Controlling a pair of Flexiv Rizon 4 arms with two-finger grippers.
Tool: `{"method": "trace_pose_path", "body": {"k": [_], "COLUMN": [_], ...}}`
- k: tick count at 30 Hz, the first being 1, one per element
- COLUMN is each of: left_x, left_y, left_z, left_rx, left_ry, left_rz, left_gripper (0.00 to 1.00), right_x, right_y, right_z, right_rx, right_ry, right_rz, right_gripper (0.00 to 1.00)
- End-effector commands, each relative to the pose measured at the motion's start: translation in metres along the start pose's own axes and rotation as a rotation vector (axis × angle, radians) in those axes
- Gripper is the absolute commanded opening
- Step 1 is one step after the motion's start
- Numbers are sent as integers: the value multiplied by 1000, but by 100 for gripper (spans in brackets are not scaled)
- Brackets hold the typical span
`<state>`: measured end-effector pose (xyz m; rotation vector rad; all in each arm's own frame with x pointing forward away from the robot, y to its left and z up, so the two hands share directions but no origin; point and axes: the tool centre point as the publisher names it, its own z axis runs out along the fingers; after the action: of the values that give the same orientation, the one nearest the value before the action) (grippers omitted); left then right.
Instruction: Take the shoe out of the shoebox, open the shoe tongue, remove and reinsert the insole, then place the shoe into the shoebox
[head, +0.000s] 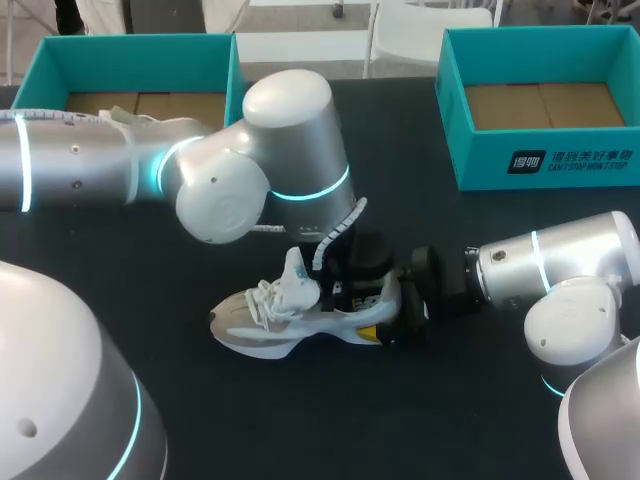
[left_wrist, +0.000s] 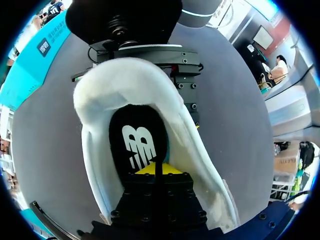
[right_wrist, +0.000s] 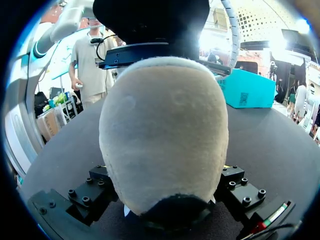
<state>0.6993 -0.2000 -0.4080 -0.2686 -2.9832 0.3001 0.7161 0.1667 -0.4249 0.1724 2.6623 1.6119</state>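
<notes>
Two grippers are meeting the shoe (head: 285, 325) mid-frame: right gripper (head: 392, 326) is clamping the heel (right_wrist: 165, 140); left gripper (left_wrist: 156, 172), seemingly pressed together, is touching the insole (left_wrist: 137, 140).

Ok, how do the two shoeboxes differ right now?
The left shoebox holds something white, partly hidden behind the left arm; the right shoebox shows only bare cardboard floor. The right shoebox's printed front wall faces the camera; the left shoebox's is covered. Both are teal, lidless.

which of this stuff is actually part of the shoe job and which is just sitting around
Job: shoe, insole, left claw, right claw, empty teal shoebox.
Sitting around, probably: other teal box, holding a white item.
</notes>
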Motion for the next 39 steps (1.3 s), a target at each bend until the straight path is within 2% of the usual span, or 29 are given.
{"method": "trace_pose_path", "body": {"k": [1,7,12,24,33,39], "left_x": [-9,-12,-9,1,-3,3], "left_y": [2,5,7,13,29,32], "left_z": [9,-15,-31,-52,-68,-84], "left_rx": [-23,-64,-40,-3,34,71], "left_ry": [-1,37,48,118,117,106], "left_rz": [2,40,42,36,-3,-10], "left_gripper": [0,0,0,0,0,0], "right_x": [-1,-1,-1,-1,-1,-1], "right_y": [-1,-1,-1,-1,-1,-1], "right_z": [5,5,5,5,5,5], "right_rx": [4,4,4,4,4,4], "right_ry": [-1,-1,-1,-1,-1,-1], "right_rz": [1,1,1,1,1,1], "right_gripper": [0,0,0,0,0,0]}}
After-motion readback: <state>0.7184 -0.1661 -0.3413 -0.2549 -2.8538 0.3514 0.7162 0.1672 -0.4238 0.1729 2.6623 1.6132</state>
